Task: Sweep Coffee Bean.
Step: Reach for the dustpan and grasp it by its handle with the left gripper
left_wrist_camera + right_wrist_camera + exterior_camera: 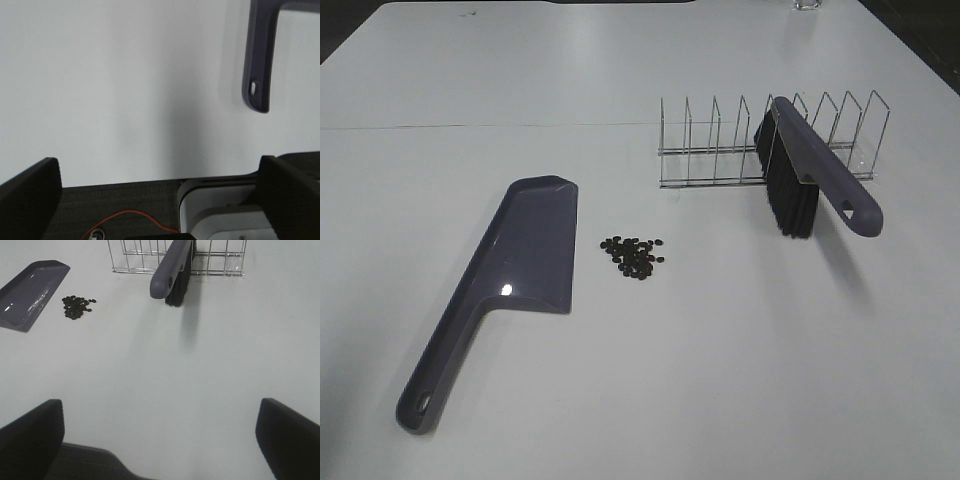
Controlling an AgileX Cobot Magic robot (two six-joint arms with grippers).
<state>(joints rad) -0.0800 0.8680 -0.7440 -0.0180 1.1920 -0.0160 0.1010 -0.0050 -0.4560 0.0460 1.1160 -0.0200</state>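
Observation:
The coffee beans lie in a small dark pile on the white table, just right of the purple-grey dustpan, whose handle points to the near left. The brush leans in a wire rack, bristles down. Neither gripper shows in the exterior view. In the left wrist view my left gripper is open and empty, with the dustpan handle ahead of it. In the right wrist view my right gripper is open and empty, well short of the beans, dustpan and brush.
The wire rack has several upright dividers and stands behind the beans to the right. A clear glass object sits at the table's far edge. The table's near edge lies below the left gripper.

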